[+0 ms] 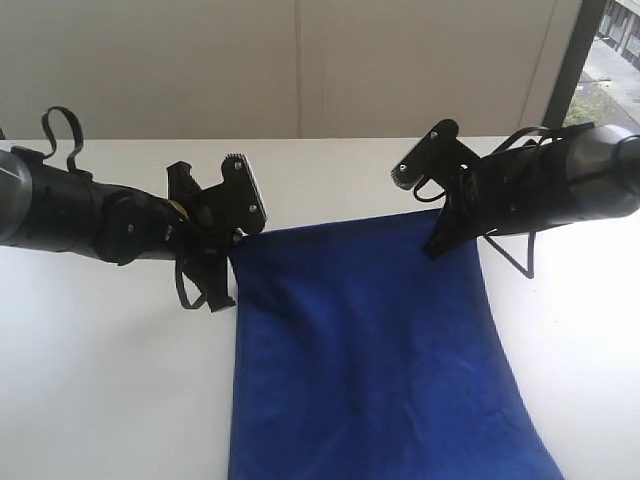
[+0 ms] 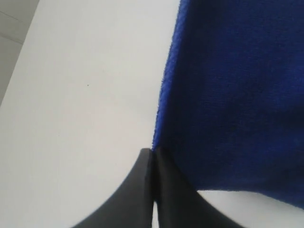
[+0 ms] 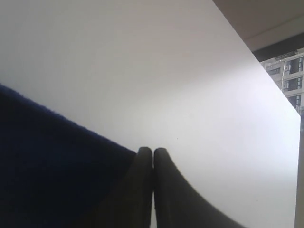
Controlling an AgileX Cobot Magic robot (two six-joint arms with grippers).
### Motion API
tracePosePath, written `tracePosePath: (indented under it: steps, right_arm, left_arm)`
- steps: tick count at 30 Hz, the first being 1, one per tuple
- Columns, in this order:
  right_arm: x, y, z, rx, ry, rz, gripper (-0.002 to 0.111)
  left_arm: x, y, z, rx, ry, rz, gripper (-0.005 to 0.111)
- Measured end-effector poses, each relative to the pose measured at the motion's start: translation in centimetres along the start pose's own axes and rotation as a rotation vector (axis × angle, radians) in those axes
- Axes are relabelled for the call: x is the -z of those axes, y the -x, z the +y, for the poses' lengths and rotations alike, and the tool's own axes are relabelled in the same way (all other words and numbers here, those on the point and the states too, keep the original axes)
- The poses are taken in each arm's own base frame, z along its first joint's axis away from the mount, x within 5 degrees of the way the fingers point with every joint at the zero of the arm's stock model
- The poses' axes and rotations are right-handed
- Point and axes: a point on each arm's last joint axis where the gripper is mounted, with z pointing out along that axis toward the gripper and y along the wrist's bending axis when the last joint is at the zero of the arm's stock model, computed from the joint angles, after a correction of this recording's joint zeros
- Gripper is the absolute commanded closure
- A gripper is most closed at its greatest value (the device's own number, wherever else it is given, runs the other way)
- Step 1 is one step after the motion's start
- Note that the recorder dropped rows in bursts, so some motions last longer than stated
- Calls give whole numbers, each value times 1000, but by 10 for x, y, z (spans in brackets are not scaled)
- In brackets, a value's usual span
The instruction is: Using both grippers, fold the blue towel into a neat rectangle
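The blue towel (image 1: 370,350) lies spread on the white table (image 1: 100,380), its far edge lifted and stretched between my two grippers. My left gripper (image 1: 236,240) is shut on the towel's far left corner. In the left wrist view the cloth (image 2: 228,95) runs right into the closed tips (image 2: 153,152). My right gripper (image 1: 440,240) is shut at the far right corner. In the right wrist view the towel (image 3: 52,166) ends against the side of the closed gripper (image 3: 153,151), and the pinch itself is hidden. The near end of the towel runs out of the exterior view.
A pale wall (image 1: 300,60) stands behind the table's far edge. A dark window frame (image 1: 578,60) rises at the back right. Bare white tabletop lies to the left (image 2: 71,95) and right (image 3: 213,95) of the towel. A black cable (image 1: 515,255) loops under the right arm.
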Motion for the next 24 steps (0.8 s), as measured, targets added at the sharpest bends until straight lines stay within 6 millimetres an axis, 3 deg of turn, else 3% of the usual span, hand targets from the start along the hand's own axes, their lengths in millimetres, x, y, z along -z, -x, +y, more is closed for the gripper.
tracePosePath:
  steps: [15,21,24]
  right_arm:
    - [-25,-5,14,0,5,34,107]
    - [-29,-6,15,-21,-3,34,85]
    - [-32,-8,15,-23,-12,43,73]
  left_arm:
    - [-14,-5,-4,-34,31,-15,107]
    - [-15,-6,-4,-43,34,-14,107]
    - [-15,-7,-4,-43,34,-12,99]
